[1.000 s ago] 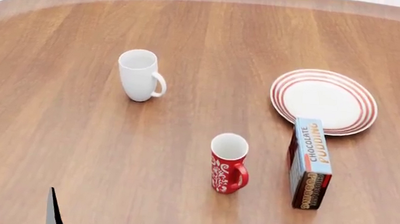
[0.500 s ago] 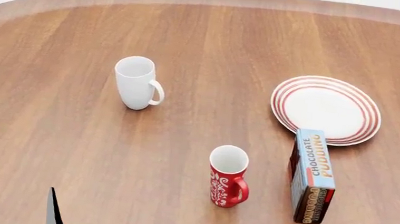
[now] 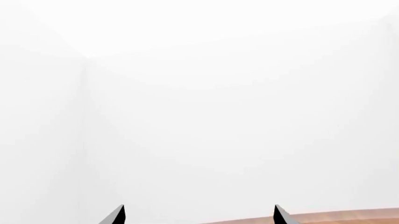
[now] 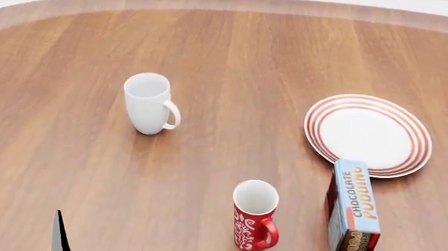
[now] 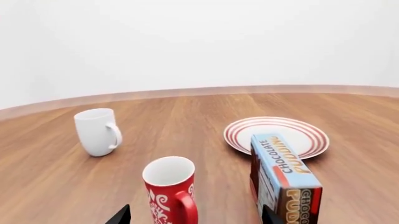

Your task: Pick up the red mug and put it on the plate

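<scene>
Table: plate far right, pudding box just in front of it. Red mug upright, dead ahead of your right gripper, jaws apart. Left gripper, also apart, faces away—use right.

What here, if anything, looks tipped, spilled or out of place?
Nothing stands out: the red mug, white mug and chocolate pudding box stand upright, and the plate lies flat and bare.

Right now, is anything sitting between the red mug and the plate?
Yes: in the head view, the chocolate pudding box stands between the red mug and the plate.
</scene>
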Motion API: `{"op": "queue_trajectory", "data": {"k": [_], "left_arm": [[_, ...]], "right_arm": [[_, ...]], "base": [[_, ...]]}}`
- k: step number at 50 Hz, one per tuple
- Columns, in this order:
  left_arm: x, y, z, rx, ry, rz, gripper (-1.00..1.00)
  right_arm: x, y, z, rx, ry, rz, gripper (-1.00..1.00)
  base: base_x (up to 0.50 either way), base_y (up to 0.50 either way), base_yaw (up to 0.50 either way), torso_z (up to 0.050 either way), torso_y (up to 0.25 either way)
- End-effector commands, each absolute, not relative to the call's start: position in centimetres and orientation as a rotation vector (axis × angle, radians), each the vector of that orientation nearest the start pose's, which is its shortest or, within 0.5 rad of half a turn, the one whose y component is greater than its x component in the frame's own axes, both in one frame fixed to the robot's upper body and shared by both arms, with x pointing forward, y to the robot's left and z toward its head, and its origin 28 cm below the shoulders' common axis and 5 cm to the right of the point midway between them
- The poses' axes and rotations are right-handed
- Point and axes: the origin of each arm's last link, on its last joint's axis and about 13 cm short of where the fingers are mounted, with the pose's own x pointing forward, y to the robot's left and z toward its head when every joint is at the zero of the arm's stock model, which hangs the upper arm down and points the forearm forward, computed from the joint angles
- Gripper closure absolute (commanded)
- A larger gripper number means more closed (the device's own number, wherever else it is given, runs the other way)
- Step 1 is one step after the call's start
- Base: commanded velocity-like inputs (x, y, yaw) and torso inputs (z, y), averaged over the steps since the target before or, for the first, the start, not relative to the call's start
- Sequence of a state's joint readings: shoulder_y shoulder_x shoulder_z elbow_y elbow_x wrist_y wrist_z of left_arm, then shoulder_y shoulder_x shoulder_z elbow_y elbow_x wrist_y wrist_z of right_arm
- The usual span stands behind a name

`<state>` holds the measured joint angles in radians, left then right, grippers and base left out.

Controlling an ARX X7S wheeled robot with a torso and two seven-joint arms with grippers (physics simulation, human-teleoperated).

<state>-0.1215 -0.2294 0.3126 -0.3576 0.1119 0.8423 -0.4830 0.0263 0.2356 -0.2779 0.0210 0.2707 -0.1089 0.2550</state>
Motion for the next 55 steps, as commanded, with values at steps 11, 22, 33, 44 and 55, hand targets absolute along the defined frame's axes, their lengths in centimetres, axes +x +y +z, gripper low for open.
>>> {"op": "queue_trajectory", "data": {"k": [11,22,33,44,55], "left_arm": [[22.18,20.68,1.41,0.122,-0.616,0.057,-1.0],[22.18,20.68,1.41,0.123,-0.617,0.055,-1.0],[22.18,20.68,1.41,0.122,-0.617,0.054,-1.0],[22.19,20.68,1.41,0.124,-0.62,0.054,-1.0],[22.19,20.68,1.41,0.124,-0.621,0.055,-1.0]], "right_arm": [[20.93,-9.79,1.51,0.05,-0.04,0.008,-1.0],[20.98,-9.83,1.44,0.051,-0.041,0.007,-1.0],[21.04,-9.84,1.36,0.05,-0.04,0.007,-1.0],[20.93,-9.81,1.45,0.052,-0.041,0.007,-1.0],[20.94,-9.81,1.47,0.053,-0.043,0.007,-1.0]], "base": [[0.14,0.0,0.0,0.0,0.0],[0.14,0.0,0.0,0.0,0.0],[0.14,0.0,0.0,0.0,0.0],[0.14,0.0,0.0,0.0,0.0],[0.14,0.0,0.0,0.0,0.0]]}}
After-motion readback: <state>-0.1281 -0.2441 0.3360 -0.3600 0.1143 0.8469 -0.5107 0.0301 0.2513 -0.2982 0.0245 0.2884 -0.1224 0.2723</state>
